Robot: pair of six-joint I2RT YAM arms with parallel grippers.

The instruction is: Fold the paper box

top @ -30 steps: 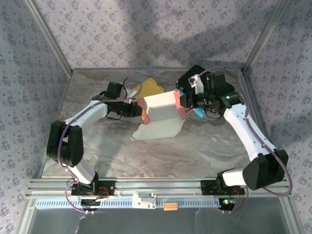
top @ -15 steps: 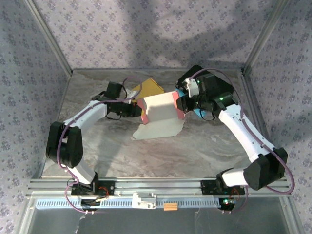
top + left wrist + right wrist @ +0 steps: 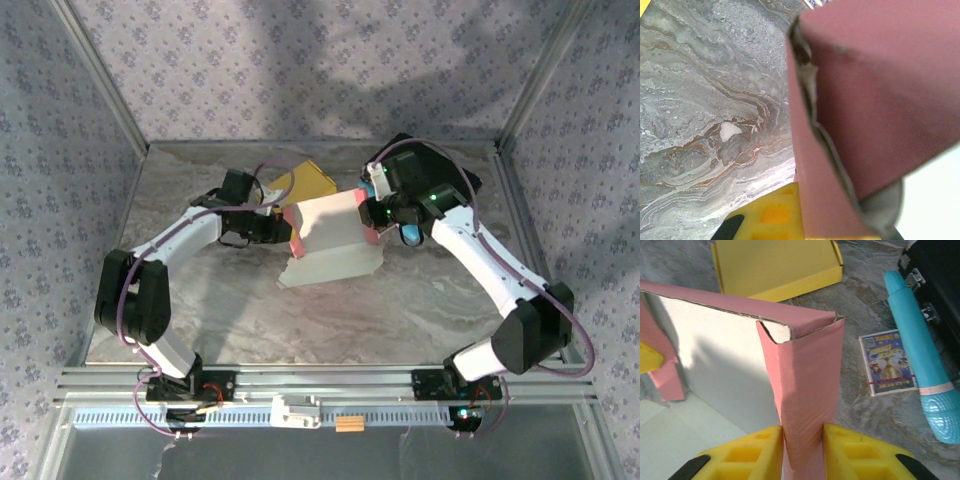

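Observation:
The paper box [image 3: 330, 240], pink outside and white inside, stands half-formed in the middle of the marble table [image 3: 300, 320]. My left gripper [image 3: 285, 228] is shut on its left pink wall [image 3: 865, 100], which lies against the yellow finger [image 3: 765, 215]. My right gripper [image 3: 803, 450] is shut on the folded right pink wall [image 3: 807, 390], pinched between both yellow fingers [image 3: 745, 457]. The white inner panel [image 3: 715, 355] lies to the left of that wall. In the top view my right gripper [image 3: 372, 215] is at the box's right end.
A flat yellow box [image 3: 775, 265] lies behind the paper box. A teal cylinder [image 3: 920, 350], a small picture card pack [image 3: 888, 362] and a black case [image 3: 935, 270] lie to the right, close to the right arm. Metal frame posts edge the table.
My right arm has drawn in and its jaws have narrowed on the pink wall. The box's front flap has shifted slightly right. The left arm has not moved.

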